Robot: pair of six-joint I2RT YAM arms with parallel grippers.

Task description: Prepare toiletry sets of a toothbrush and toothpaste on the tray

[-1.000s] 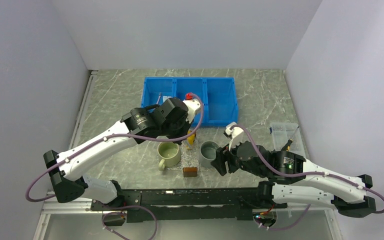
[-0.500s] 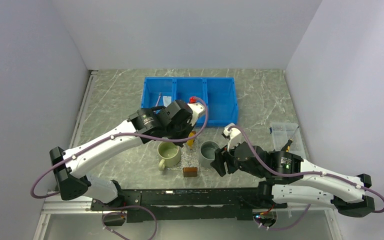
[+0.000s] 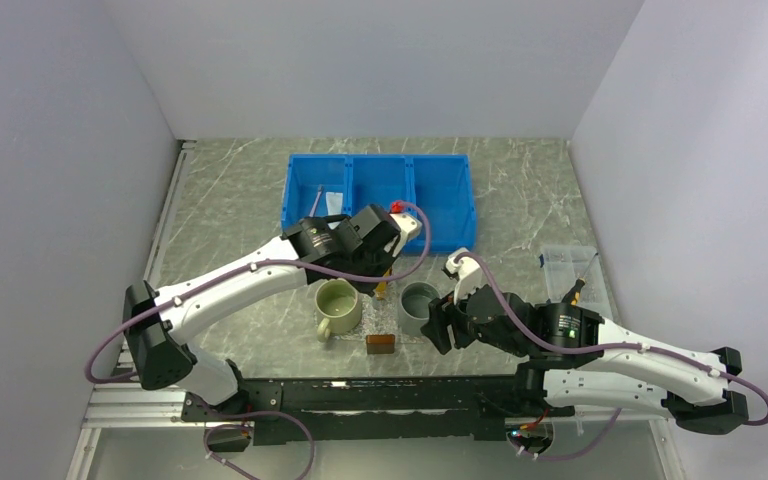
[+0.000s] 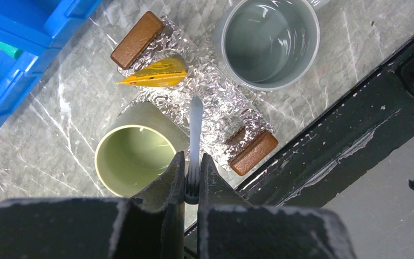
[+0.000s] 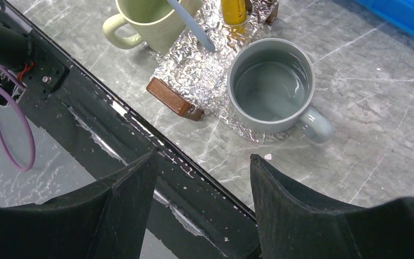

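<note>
My left gripper [image 4: 193, 159] is shut on the brush end of a pale blue-white toothbrush [image 4: 195, 121]. Its handle points down over the silver foil tray [image 4: 222, 114], between the green mug [image 4: 133, 159] and the grey mug [image 4: 269, 42]. I cannot tell whether the tip touches the tray. A yellow-orange toothpaste [image 4: 153, 75] stands upright on the tray's far part. The right wrist view shows the same toothbrush [image 5: 191, 28] slanting above the tray [image 5: 193, 66]. My right gripper [image 5: 202, 158] stands open and empty over the table's near edge, beside the grey mug [image 3: 418, 305].
Brown blocks [image 4: 137, 39] [image 4: 253, 152] sit at the tray's two ends. The blue three-compartment bin [image 3: 380, 190] stands behind, with a teal-capped tube [image 4: 9, 50] and a pinkish stick inside. A small clear box [image 3: 568, 265] is at the right. The black base rail [image 5: 140, 135] runs along the near edge.
My left arm has come down a little with the toothbrush, above the tray. The right arm has barely shifted.
</note>
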